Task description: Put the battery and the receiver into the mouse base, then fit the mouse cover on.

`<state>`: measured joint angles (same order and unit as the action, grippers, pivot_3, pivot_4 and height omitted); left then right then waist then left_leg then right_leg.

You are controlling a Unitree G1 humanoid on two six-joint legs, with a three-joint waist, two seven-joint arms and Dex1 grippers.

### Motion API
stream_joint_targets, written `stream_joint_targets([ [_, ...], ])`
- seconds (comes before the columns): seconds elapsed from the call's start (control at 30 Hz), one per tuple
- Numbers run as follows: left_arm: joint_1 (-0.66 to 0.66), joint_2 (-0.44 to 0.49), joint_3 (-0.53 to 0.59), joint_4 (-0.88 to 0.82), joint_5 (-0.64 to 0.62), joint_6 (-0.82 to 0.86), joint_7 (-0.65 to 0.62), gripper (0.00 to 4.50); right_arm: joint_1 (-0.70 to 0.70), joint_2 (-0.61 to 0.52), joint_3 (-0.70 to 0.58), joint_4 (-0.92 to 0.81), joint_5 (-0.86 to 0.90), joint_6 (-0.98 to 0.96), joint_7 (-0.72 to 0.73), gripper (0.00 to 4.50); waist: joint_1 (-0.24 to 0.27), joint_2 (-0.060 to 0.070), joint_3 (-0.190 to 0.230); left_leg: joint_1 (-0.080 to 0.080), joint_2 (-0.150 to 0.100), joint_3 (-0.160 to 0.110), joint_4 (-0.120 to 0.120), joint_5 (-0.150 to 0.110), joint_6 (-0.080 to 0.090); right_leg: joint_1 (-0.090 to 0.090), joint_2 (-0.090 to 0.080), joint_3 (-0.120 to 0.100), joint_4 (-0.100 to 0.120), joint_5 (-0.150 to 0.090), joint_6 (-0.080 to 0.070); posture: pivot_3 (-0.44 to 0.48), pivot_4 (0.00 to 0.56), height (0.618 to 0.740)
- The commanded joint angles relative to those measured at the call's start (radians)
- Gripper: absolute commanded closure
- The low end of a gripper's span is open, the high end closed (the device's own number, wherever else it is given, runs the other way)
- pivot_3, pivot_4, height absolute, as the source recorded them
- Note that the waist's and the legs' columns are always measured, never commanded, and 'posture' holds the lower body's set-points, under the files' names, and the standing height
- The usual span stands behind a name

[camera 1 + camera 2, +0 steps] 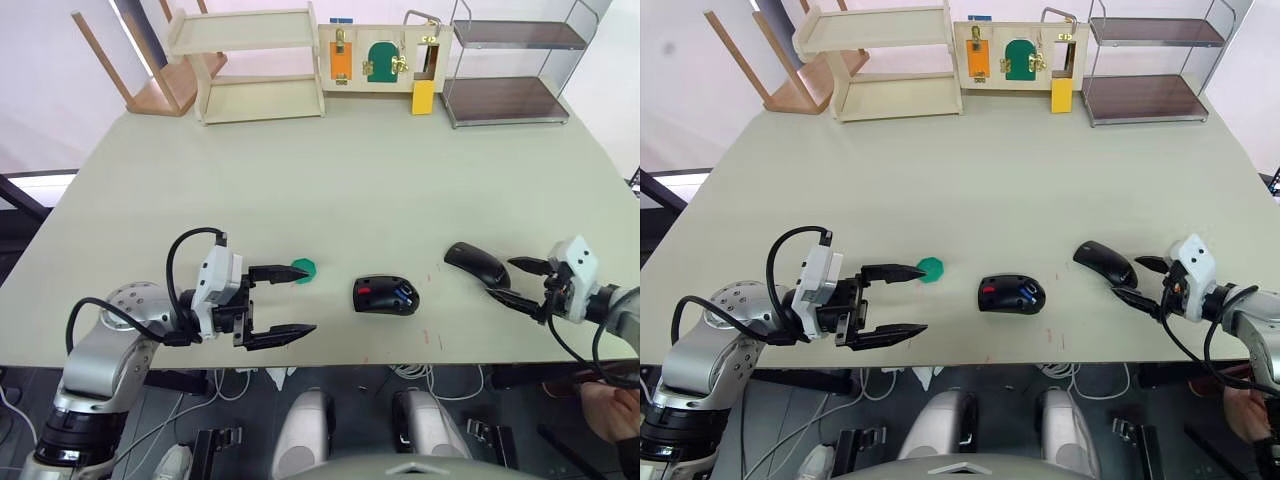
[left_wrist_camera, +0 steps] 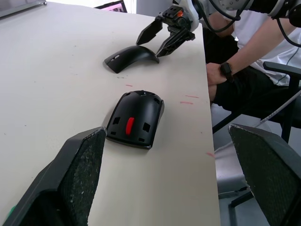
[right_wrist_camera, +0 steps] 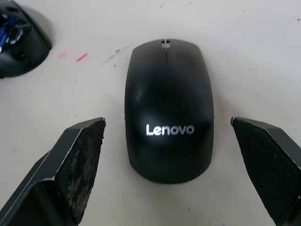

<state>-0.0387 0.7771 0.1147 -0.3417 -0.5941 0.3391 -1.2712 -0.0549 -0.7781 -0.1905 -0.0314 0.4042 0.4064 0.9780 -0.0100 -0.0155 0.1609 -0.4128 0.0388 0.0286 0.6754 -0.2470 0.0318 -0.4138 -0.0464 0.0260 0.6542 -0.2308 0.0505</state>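
Observation:
The mouse base (image 1: 384, 297), black with a red part, lies near the table's front edge, and the blue battery (image 1: 404, 293) sits in its recess. To its right lies the glossy black mouse cover (image 1: 476, 262), marked Lenovo (image 3: 169, 130) in the right wrist view. My right gripper (image 1: 502, 279) is open just right of the cover, its fingers level with the cover's near end on either side, not touching it. My left gripper (image 1: 309, 299) is open left of the base, with nothing between its fingers. The receiver is hidden or too small to make out.
A green octagonal disc (image 1: 303, 268) lies by my left gripper's upper fingertip. A wooden shelf (image 1: 250, 62), a latch board (image 1: 378, 58) and a wire rack (image 1: 510, 62) stand along the far edge. A person (image 2: 244, 56) sits off the table's right front corner.

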Motion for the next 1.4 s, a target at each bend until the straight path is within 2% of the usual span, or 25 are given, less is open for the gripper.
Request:
stream_joint_targets([
  [0.03,-0.007,0.007,0.025,-0.013,-0.026,-0.016,-0.006,0.08,-0.008,0.001,0.001,-0.041,0.013,0.014,-0.004,0.00,0.000,0.000,0.000,0.000,0.000,0.000,0.000,0.000,0.000,0.000,0.000,0.000,0.000,0.000,0.000,0.000,0.150,0.740],
  [0.3,-0.013,0.004,0.028,-0.012,-0.040,-0.013,-0.013,0.08,0.000,-0.001,0.002,-0.051,0.011,0.027,-0.015,0.00,0.000,0.000,0.000,0.000,0.000,0.000,0.000,0.000,0.000,0.000,0.000,0.000,0.000,0.000,0.000,0.000,0.150,0.740],
  [0.37,-0.017,0.005,0.025,-0.006,-0.040,-0.015,-0.014,0.00,0.001,0.000,0.001,-0.053,0.010,0.029,-0.018,0.51,0.000,0.000,0.000,0.000,0.000,0.000,0.000,0.000,0.000,0.000,0.000,0.000,0.000,0.000,0.000,0.000,0.150,0.740],
  [0.4,-0.019,0.006,0.025,-0.004,-0.039,-0.016,-0.014,0.00,0.001,0.000,0.000,-0.054,0.010,0.029,-0.020,0.91,0.000,0.000,0.000,0.000,0.000,0.000,0.000,0.000,0.000,0.000,0.000,0.000,0.000,0.000,0.000,0.000,0.150,0.740],
  [0.43,-0.020,0.006,0.024,-0.003,-0.039,-0.017,-0.015,0.00,0.002,0.000,0.000,-0.054,0.009,0.029,-0.021,1.07,0.000,0.000,0.000,0.000,0.000,0.000,0.000,0.000,0.000,0.000,0.000,0.000,0.000,0.000,0.000,0.000,0.150,0.740],
  [0.47,-0.021,0.005,0.024,-0.002,-0.039,-0.017,-0.015,0.00,0.002,-0.001,-0.001,-0.053,0.008,0.028,-0.022,1.76,0.000,0.000,0.000,0.000,0.000,0.000,0.000,0.000,0.000,0.000,0.000,0.000,0.000,-0.001,0.001,0.000,0.150,0.740],
  [0.5,-0.022,0.006,0.023,-0.001,-0.038,-0.017,-0.016,0.00,0.003,-0.001,-0.001,-0.054,0.005,0.025,-0.026,1.94,0.000,-0.001,0.000,0.000,0.000,0.000,0.000,0.000,0.000,0.000,0.000,0.000,0.000,-0.001,0.001,0.000,0.150,0.740],
  [1.4,-0.062,0.000,-0.003,0.020,-0.028,-0.011,-0.014,0.00,0.028,0.013,0.005,-0.059,-0.022,-0.017,-0.064,1.94,-0.001,-0.001,0.000,0.000,0.000,0.000,0.000,0.000,0.000,0.000,0.000,0.000,-0.001,-0.001,0.002,0.000,0.150,0.740],
])
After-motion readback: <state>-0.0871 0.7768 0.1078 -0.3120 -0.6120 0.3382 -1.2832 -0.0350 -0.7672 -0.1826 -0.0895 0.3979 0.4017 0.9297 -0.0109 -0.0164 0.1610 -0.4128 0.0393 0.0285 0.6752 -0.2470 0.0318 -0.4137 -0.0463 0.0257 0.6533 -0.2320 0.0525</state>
